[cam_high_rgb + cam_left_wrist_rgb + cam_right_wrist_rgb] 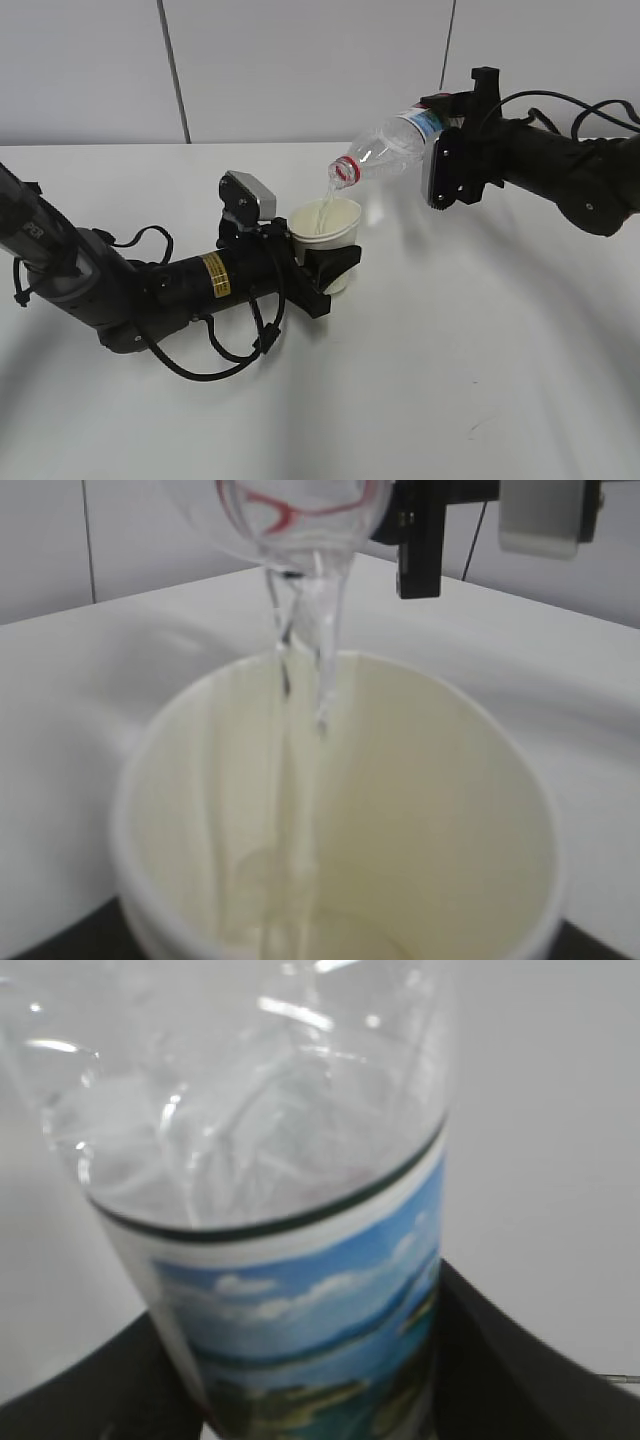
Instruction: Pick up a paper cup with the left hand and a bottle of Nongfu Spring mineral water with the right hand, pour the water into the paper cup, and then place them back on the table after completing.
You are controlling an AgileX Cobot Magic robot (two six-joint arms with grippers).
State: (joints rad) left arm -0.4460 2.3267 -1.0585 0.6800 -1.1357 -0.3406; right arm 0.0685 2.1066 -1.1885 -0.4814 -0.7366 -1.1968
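My left gripper [325, 262] is shut on the cream-white paper cup [327, 226], holding it just above the white table [480, 350]. The cup [400, 820] fills the left wrist view, and its jaws show dark at both bottom corners. My right gripper [445, 160] is shut on the labelled body of the clear bottle [395, 145], tipped neck-down to the left over the cup. A thin stream of water [326, 200] runs from the red-ringed mouth into the cup, and the water [300, 700] falls along the inner wall. The bottle's blue label [310, 1310] sits between the black fingers [500, 1360].
A grey-white panelled wall [300, 60] stands behind the table. The left arm [150, 285], with its yellow label and loose black cables, lies low across the table's left side. The right arm [570, 170] reaches in from the right, above the surface.
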